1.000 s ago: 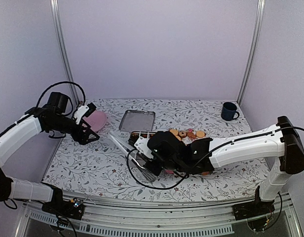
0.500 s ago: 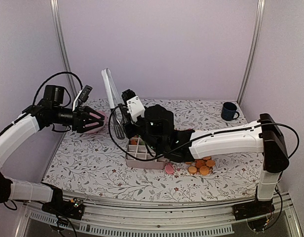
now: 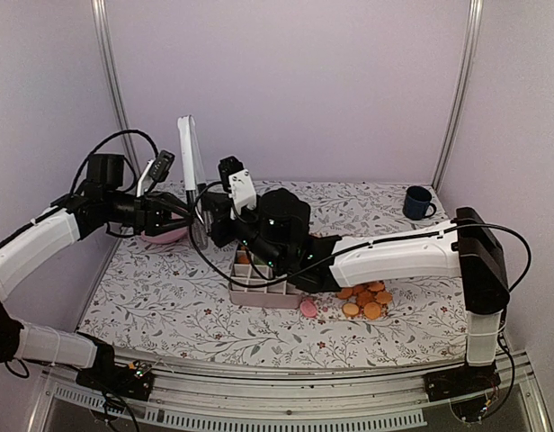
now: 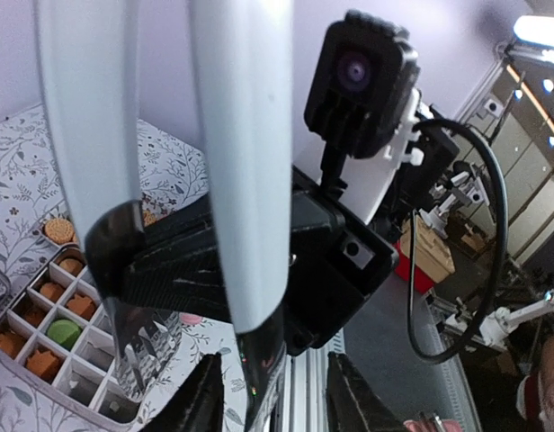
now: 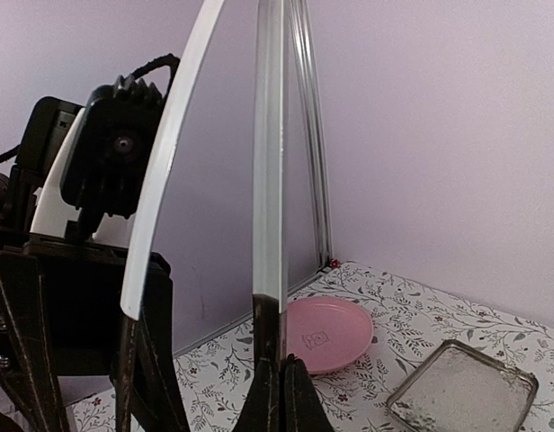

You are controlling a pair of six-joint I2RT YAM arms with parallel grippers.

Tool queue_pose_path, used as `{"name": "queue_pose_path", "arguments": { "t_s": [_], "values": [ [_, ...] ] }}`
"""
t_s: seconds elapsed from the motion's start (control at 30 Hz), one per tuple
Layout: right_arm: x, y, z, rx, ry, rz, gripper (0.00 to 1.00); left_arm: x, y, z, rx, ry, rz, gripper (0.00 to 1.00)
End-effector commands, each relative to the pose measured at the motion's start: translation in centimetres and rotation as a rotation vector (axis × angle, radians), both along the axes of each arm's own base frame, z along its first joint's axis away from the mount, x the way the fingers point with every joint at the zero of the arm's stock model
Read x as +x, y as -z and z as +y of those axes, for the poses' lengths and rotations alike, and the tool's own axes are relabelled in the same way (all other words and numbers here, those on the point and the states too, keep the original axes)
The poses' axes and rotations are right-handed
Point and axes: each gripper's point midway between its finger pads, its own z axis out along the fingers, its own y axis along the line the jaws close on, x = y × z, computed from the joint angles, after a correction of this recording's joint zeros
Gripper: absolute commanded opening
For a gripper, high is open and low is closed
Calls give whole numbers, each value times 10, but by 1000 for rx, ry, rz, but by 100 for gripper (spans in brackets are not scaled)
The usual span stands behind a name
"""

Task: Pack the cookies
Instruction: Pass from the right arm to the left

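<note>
Loose cookies (image 3: pixel 367 301), mostly orange with one pink, lie on the table right of a white compartment box (image 3: pixel 259 290). The box (image 4: pixel 79 382) holds several orange cookies (image 4: pixel 50 292) and a green one. My right gripper (image 3: pixel 216 225) (image 5: pixel 281 387) is shut on the dark end of one arm of the white tongs (image 3: pixel 189 162) (image 5: pixel 270 180), holding them upright. My left gripper (image 3: pixel 180 212) (image 4: pixel 277 400) faces it. Its jaws stand partly apart around the other tong arm (image 4: pixel 245 180), with gaps showing on both sides.
A pink plate (image 3: pixel 158 237) (image 5: pixel 326 333) lies at the back left under the left gripper. A metal tray (image 5: pixel 461 387) sits to its right. A blue mug (image 3: pixel 418 202) stands at the back right. The right arm stretches across the table's middle.
The right arm has carried the upright tongs left to the left gripper. The left gripper's jaws have narrowed around one tong arm.
</note>
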Motion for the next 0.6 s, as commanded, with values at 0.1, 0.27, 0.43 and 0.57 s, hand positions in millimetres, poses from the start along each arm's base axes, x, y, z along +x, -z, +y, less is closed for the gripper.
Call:
{"name": "queue_pose_path", "arguments": {
  "t_s": [0.1,0.27,0.43,0.57],
  "values": [
    [-3,-32,3,166,-105,17,0,-8,8,-7,-20,56,14,18],
    [-7,-32,6,183,-142,25,0,-11,8,-10,-26,77,19,6],
    [-10,-28,-2,166,-247,58,27,-10,13,-10,2,62,0,0],
    [-11,-14,-25,87,-457,139,61,-5,26,-9,82,22,-62,0]
  ]
}}
